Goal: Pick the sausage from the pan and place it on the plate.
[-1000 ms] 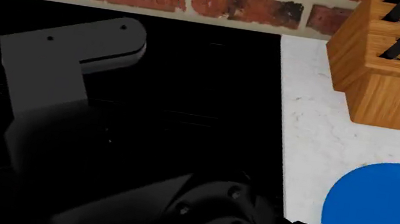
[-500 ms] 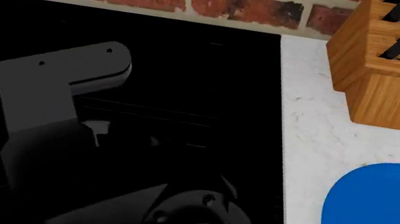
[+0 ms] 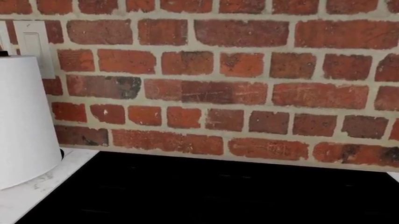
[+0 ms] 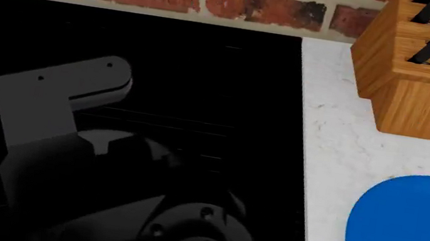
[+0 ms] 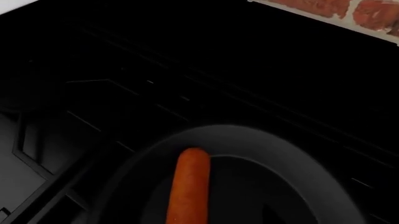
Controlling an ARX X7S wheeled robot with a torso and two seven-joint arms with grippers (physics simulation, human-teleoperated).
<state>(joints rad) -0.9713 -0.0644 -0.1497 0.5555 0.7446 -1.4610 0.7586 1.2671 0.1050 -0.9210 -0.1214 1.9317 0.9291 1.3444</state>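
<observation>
Grippers aren't really visible anywhere, so can't tell if either one is apart or pinched together. Right wrist cam looks down on the sausage point(image 5: 187, 186) lying in the pan point(image 5: 262, 149), which sits on the black cooktop point(image 5: 187, 56). Head cam mostly shows a grey arm point(image 4: 48, 103) over that dark cooktop, with the blue plate point(image 4: 410, 230) off on the white counter point(image 4: 336, 156) and a knife block point(image 4: 416, 67) behind it. Left wrist cam just faces a brick wall point(image 3: 237, 84) and a white paper towel roll.
</observation>
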